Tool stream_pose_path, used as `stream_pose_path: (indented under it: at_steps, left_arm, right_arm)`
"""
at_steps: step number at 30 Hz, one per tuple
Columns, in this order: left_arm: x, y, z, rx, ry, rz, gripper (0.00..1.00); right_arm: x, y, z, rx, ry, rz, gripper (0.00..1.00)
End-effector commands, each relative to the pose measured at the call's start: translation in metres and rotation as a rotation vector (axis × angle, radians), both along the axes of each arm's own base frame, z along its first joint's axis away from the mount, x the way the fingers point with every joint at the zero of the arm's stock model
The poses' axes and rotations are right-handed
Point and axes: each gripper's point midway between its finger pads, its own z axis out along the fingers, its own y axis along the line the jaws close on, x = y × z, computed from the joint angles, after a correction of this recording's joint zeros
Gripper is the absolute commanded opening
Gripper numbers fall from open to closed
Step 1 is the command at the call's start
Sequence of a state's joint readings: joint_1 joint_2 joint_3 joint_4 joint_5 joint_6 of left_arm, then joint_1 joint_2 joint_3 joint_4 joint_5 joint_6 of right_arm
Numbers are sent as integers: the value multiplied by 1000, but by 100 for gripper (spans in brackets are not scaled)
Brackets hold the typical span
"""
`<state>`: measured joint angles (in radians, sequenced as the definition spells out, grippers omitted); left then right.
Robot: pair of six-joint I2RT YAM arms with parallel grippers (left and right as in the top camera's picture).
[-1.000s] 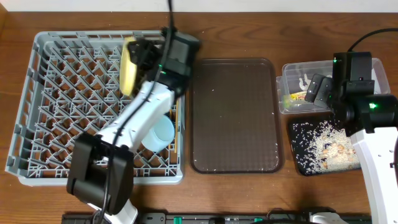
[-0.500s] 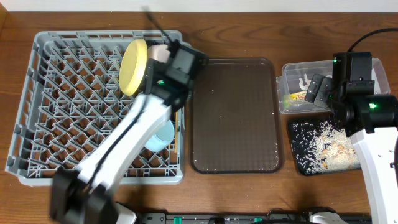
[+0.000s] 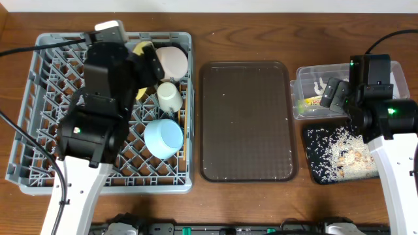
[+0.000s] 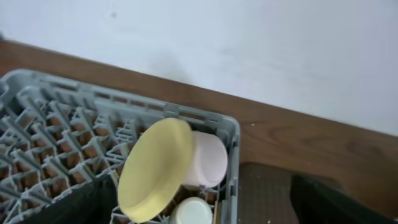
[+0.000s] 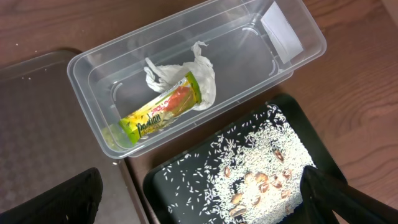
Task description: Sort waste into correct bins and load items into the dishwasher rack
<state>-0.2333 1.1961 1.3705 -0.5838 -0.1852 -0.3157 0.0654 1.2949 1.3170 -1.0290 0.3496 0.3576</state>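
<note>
Overhead: the dishwasher rack (image 3: 39,130) holds the yellow plate (image 3: 142,47), white bowl (image 3: 172,60), small white cup (image 3: 170,96), light blue bowl (image 3: 163,138) and chopsticks (image 3: 189,134). Loading looks finished. The left gripper (image 3: 147,65) hovers high above the rack.

Left wrist: its fingers (image 4: 62,205) are spread and empty. The plate stands on edge against the bowl, so lifting away must not knock it.

Right wrist: the right gripper (image 5: 199,199) is spread and empty. The wrapper (image 5: 163,112) and tissue (image 5: 186,68) lie in the clear tub (image 5: 87,62), and the rice (image 5: 249,168) in the black tray (image 5: 158,186).

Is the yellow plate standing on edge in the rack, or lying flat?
On edge, tilted: the yellow plate stands in the rack, leaning toward the white bowl right beside it.
</note>
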Motion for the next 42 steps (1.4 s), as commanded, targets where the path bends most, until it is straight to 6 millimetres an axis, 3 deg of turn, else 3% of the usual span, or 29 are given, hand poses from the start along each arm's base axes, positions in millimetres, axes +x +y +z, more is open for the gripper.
stream_pose_path:
  at_steps: [1, 15, 21, 27, 33, 39, 42]
  left_arm:
    - [2, 2, -3, -18, 17, 6, 91]
    - [-15, 5, -33, 14, 158, 7, 92]
    - [-20, 6, -40, 22, 193, 7, 92]
    - [-20, 6, -40, 22, 194, 7, 92]
    - [-20, 6, -40, 22, 194, 7, 92]
    - [-20, 7, -40, 22, 194, 7, 92]
    - [-20, 6, -40, 22, 194, 7, 92]
  right_arm:
    - [-1, -3, 4, -17, -6, -4, 99]
    - [-1, -3, 0, -17, 6, -3, 99]
    - [-11, -3, 23, -12, -71, -3, 99]
    - [-41, -2, 73, 2, -254, 6, 99]
    - [-81, 16, 118, 36, -447, 94, 99]
    - [-117, 14, 135, 47, -585, 113, 99]
    - [-132, 8, 127, 43, -650, 94, 99]
